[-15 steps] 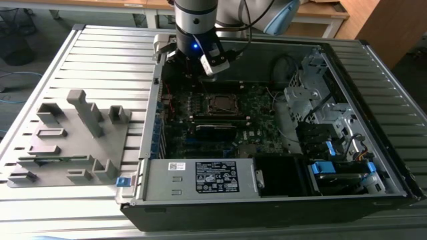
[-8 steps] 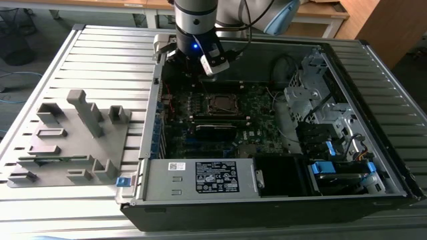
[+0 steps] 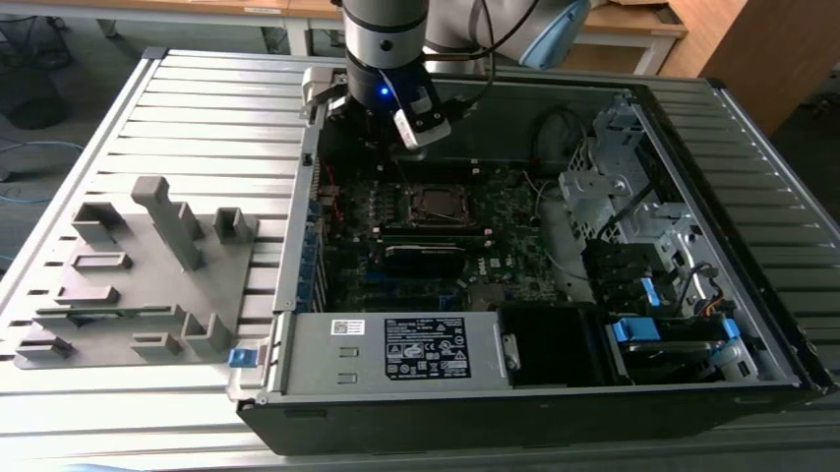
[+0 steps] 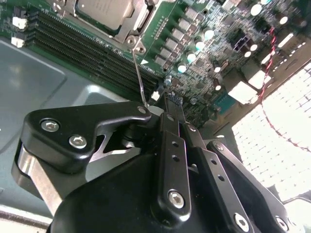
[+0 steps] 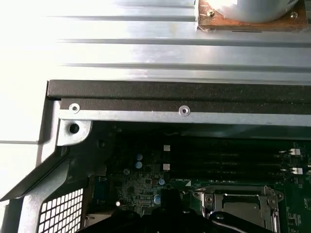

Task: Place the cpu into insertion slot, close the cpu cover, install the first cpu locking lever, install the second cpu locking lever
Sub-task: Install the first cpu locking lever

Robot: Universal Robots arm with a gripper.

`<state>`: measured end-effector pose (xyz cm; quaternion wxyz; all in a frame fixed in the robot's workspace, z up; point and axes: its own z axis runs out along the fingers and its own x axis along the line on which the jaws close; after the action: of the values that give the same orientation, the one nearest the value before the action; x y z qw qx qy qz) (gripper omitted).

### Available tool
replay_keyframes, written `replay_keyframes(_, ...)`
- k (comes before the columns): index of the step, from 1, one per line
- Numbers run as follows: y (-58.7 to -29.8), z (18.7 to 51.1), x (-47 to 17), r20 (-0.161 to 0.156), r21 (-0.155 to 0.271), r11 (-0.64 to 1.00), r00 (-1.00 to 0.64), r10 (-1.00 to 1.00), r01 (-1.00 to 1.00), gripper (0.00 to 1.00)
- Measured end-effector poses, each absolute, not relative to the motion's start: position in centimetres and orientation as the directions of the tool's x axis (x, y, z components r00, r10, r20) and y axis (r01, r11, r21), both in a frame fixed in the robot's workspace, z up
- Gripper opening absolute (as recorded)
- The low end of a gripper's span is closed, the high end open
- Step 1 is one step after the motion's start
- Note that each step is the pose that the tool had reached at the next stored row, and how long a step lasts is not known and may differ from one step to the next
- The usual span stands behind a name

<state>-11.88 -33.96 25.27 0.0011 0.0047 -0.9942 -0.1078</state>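
Observation:
The cpu [image 4: 104, 9] lies in the insertion slot [image 3: 440, 205] on the motherboard, its silver-grey top showing through the window of the cpu cover [image 4: 137, 20], which lies flat over it. In the first wrist view the cover [image 5: 233, 196] frames the chip [image 5: 240, 212]. A thin wire locking lever [image 4: 139, 73] rises from the socket's corner, and its free end touches the side of my fingertips. My gripper [image 4: 170, 104] is shut, with nothing between its fingers. In the exterior view the gripper [image 3: 396, 140] hangs just behind the socket, inside the open case.
Long black memory slots [image 4: 87, 43] run beside the socket. The case's dark rim [image 5: 180, 92] lies close behind the gripper. A power supply [image 3: 393, 349] fills the front of the case and a drive cage [image 3: 617, 197] stands at the exterior view's right. A grey fixture [image 3: 132, 265] stands on the slatted table.

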Motion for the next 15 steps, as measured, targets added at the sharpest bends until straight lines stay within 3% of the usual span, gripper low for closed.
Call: replay_keyframes(15, -33.97, 25.26, -11.81, 0.001, 0.24, 0.971, -1.0, -0.01, -0.009, 0.1)
